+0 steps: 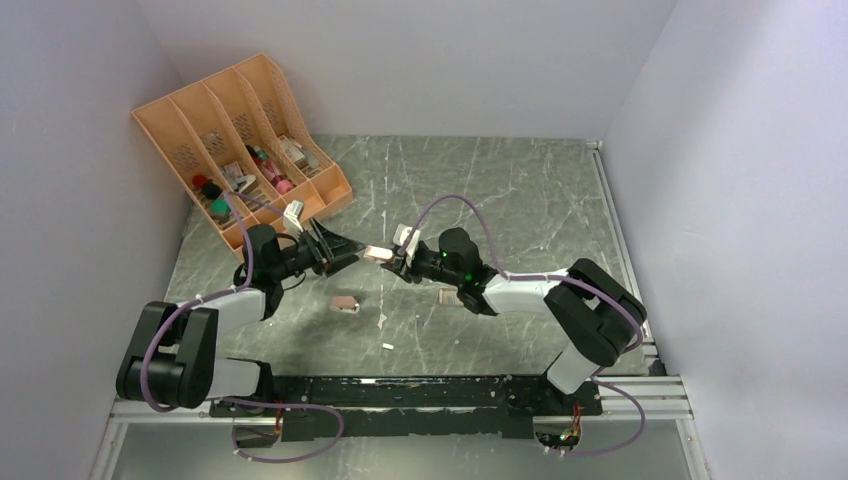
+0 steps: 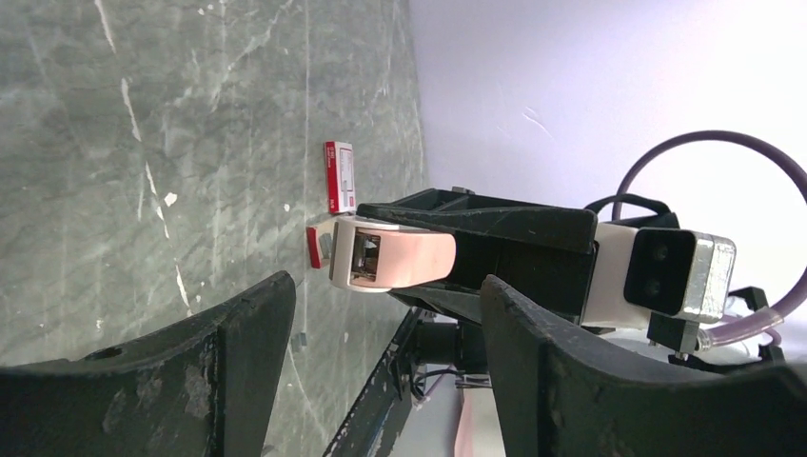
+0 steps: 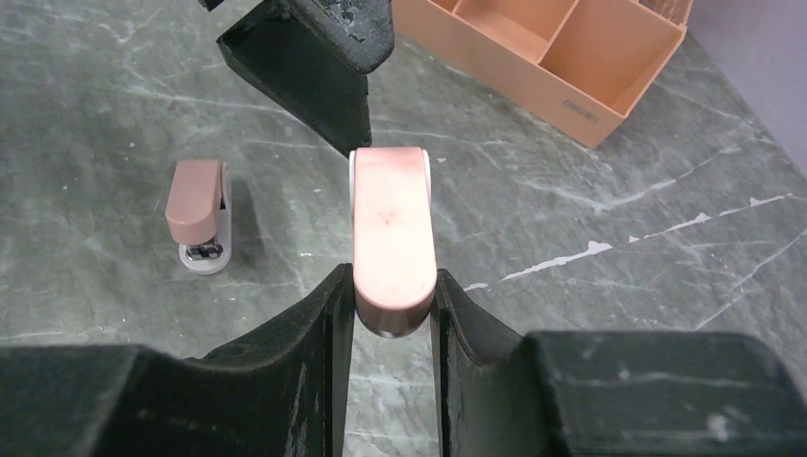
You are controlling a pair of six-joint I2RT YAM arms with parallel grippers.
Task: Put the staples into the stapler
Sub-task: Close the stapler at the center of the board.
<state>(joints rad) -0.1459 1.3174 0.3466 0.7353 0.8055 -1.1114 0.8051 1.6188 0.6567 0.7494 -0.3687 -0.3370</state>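
My right gripper is shut on the rear end of a pink stapler, holding it level above the table. The stapler's front end points at my left gripper. That gripper stands open and empty just short of it, seen from above facing the stapler. The red-and-white staple box lies on the table beyond the stapler. A short staple strip lies below it. Two small pale strips rest on the table in front of the arms.
A second pink stapler sits on the table to the left, also visible from above. An orange desk organizer with small items stands at the back left. Walls close in the table on three sides.
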